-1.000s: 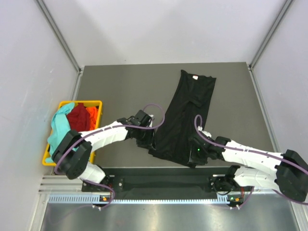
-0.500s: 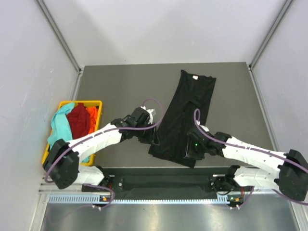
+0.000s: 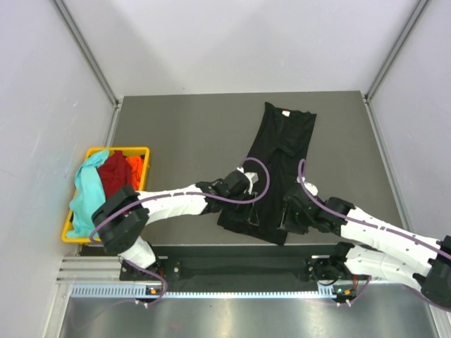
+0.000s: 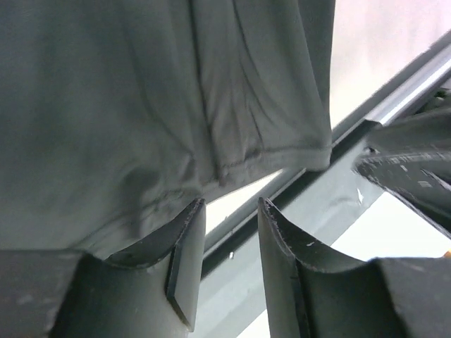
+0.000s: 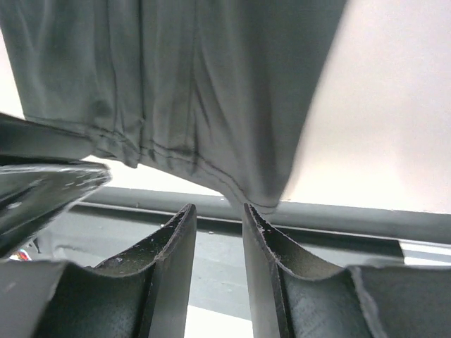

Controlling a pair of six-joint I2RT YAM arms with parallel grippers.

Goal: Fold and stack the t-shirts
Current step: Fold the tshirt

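Hovering at the 6 o'clock hem of the black t-shirt on the worktop, with left end effector and right end effector narrowly apart, empty; risking pinching only 1 layer, skewing the fold.

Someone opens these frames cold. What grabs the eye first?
The black t-shirt lies as a long dark strip on the grey table, right of centre, with its white neck label at the far end. Both arms reach to its near hem, where the left gripper and right gripper sit with jaws slightly apart. At the left edge, a yellow basket holds a teal shirt, a red shirt and an orange shirt.
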